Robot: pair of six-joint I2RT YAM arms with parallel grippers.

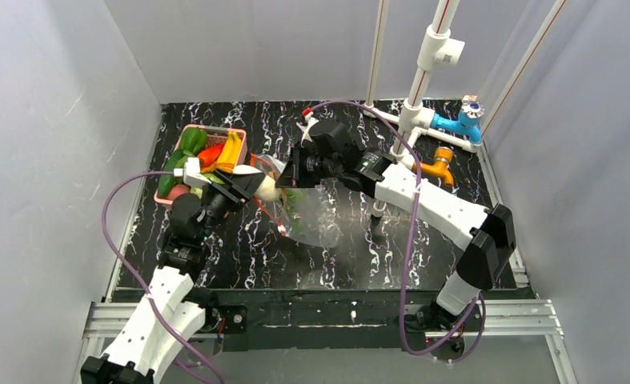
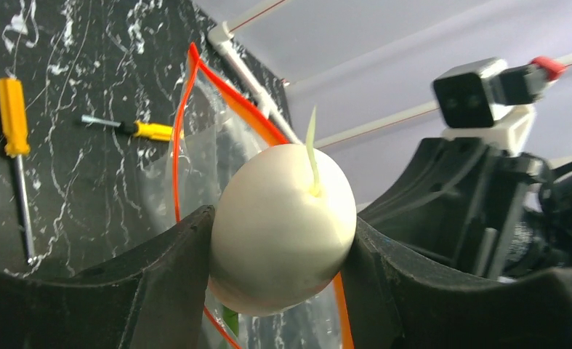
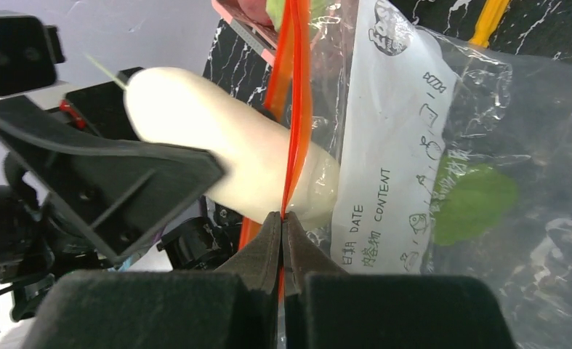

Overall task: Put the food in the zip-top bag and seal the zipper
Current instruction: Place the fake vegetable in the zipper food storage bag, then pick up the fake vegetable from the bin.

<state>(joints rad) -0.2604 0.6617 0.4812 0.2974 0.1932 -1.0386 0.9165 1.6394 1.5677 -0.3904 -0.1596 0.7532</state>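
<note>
White radish [image 2: 283, 218] clamped in the left gripper [image 2: 279, 254], tip inside the zip-top bag [image 1: 319, 224] at centre of the top view — right gripper [image 3: 283, 233] pinched on the zipper [image 3: 295, 109]; right wrist shows label [image 3: 392, 145] and green piece [image 3: 475, 203] inside, left wrist alone two screwdrivers [image 2: 12, 116] upper left.

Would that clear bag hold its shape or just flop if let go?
Probably floppy: the bag is wrinkled thin film, its mouth held up by the right hand pinching the orange zipper. Its glossy sheen suggests it's slippery, so the white radish may push it around.
</note>
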